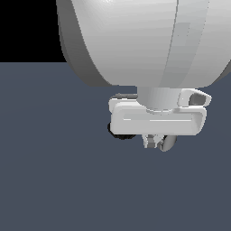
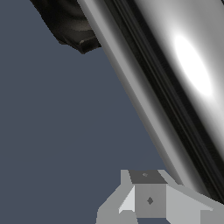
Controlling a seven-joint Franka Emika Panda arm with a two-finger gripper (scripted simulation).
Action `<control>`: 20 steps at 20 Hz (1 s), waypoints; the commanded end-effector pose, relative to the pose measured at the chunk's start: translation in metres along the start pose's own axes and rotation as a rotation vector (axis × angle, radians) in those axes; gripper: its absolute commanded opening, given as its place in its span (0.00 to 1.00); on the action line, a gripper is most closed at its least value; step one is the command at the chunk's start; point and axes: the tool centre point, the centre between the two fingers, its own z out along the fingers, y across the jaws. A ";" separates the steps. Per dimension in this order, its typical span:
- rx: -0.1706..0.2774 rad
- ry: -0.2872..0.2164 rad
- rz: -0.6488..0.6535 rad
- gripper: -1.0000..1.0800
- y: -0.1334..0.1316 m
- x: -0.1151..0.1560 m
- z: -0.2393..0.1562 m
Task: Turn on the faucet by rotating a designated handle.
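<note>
The big white robot arm point(image 1: 140, 40) fills the top of the exterior view, runs off its top edge, and hides nearly all of the faucet point(image 1: 118, 134), so only a small black bit peeks out under the white hand and a small silver bit of the handle point(image 1: 169, 143) shows beside it. The end effector point(image 1: 153, 142) looks tiny there, and I cannot tell if its fingers touch anything. In the wrist view the handle point(image 2: 192, 70) is cut off by the picture's edges, only a corner of the black base point(image 2: 70, 26) shows, and just one finger point(image 2: 148, 199) is seen.
</note>
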 end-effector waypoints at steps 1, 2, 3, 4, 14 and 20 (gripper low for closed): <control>-0.002 -0.004 -0.006 0.00 0.011 0.004 0.004; -0.002 -0.004 -0.006 0.00 0.016 0.004 0.004; -0.002 -0.004 -0.006 0.00 0.020 0.004 0.004; -0.002 -0.004 -0.006 0.00 0.024 0.005 0.004; -0.002 0.005 -0.024 0.00 0.041 0.021 0.000; -0.002 0.004 -0.022 0.00 0.056 0.037 0.001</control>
